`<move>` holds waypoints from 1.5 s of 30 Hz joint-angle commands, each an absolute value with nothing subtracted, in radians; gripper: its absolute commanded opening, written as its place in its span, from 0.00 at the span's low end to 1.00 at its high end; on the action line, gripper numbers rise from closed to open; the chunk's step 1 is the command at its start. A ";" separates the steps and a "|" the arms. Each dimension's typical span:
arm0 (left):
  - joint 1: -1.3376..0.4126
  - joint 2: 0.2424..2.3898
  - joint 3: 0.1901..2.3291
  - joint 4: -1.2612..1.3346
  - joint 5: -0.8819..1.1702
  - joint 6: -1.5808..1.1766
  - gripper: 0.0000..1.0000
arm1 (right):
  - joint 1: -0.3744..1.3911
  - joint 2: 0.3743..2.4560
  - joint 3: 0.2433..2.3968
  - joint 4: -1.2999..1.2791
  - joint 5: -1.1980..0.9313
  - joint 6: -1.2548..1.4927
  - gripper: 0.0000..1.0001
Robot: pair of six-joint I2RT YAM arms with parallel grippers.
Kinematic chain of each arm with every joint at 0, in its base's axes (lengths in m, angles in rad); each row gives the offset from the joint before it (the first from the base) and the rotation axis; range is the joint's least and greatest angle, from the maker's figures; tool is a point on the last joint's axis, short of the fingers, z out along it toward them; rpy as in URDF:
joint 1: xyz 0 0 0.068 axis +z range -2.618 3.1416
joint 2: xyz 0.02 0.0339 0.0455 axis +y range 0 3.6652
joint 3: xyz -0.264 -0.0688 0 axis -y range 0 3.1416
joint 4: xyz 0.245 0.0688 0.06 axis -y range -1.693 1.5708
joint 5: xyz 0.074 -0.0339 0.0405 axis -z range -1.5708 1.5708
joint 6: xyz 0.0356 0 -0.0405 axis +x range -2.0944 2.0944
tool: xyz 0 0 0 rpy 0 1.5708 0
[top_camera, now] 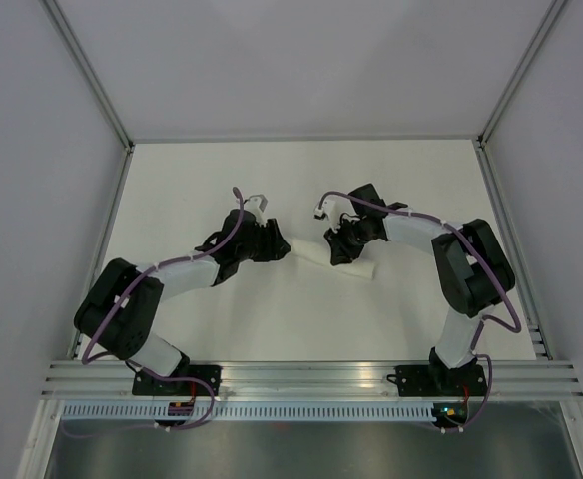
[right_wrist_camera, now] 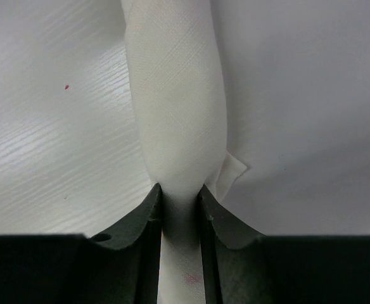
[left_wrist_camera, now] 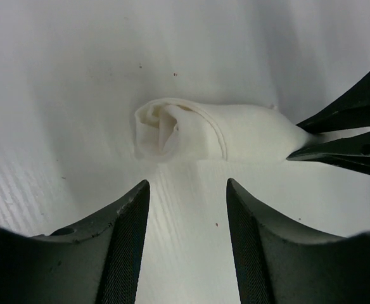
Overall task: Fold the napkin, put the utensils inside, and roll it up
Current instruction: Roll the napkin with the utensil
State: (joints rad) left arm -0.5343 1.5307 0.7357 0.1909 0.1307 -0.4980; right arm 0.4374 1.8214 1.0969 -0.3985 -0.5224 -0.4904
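The napkin [top_camera: 311, 254] lies on the white table as a tight white roll between my two grippers. In the left wrist view its spiral end [left_wrist_camera: 172, 130] faces my left gripper [left_wrist_camera: 186, 185], which stands open a short way from it, with only bare table between the fingers. My right gripper [right_wrist_camera: 180, 190] is shut on the napkin [right_wrist_camera: 175, 95], pinching the roll narrow near its middle; a loose corner [right_wrist_camera: 234, 170] sticks out beside the right finger. The right gripper's fingers [left_wrist_camera: 350, 149] show at the right edge of the left wrist view. No utensils are in view.
White walls with metal frame posts [top_camera: 107, 105] enclose the table on three sides. A metal rail [top_camera: 311, 374] runs along the near edge, where both arm bases are bolted. Side rails [top_camera: 511, 249] border the tabletop.
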 commanded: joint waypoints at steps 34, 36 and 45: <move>-0.796 1.772 0.824 0.425 -0.408 -0.914 0.60 | 0.403 1.933 1.140 -0.304 -0.549 -0.003 0.09; -0.793 1.790 0.853 0.413 -0.402 -0.908 0.60 | 0.403 1.925 1.132 -0.282 -0.548 0.041 0.10; -0.736 1.856 0.922 0.373 -0.335 -0.876 0.54 | 0.390 1.956 1.144 -0.226 -0.610 0.158 0.11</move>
